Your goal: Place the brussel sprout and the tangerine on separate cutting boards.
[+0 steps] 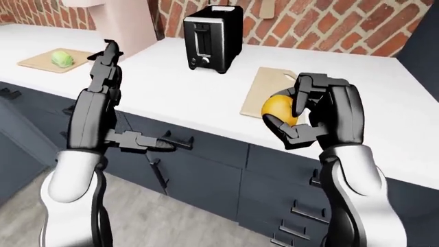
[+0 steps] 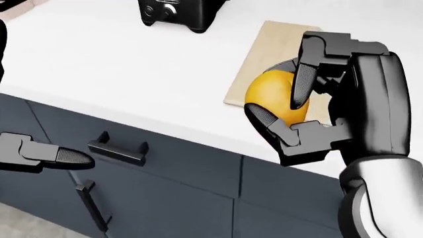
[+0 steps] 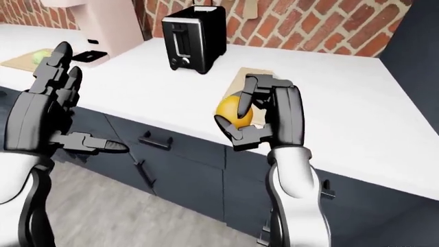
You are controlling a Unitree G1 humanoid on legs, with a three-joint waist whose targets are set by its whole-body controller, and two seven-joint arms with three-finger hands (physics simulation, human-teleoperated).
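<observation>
There is one tangerine [image 2: 274, 96], orange and round. One brussel sprout [image 1: 62, 58] shows, pale green, at the left-eye view's upper left. Two cutting boards are in sight: a far cutting board [image 1: 39, 63] under the sprout, and a near cutting board [image 2: 264, 59] of pale wood on the white counter [image 2: 119, 64] (only part of it shows). One black toaster [image 1: 214, 38] stands by the brick wall [image 1: 329, 23]. Two robot hands appear, the left hand [image 1: 103, 92] and the right hand [image 2: 321, 99]. The dark cabinet fronts carry several bar handles [image 2: 119, 148], their full count cut off by the views' edges.
</observation>
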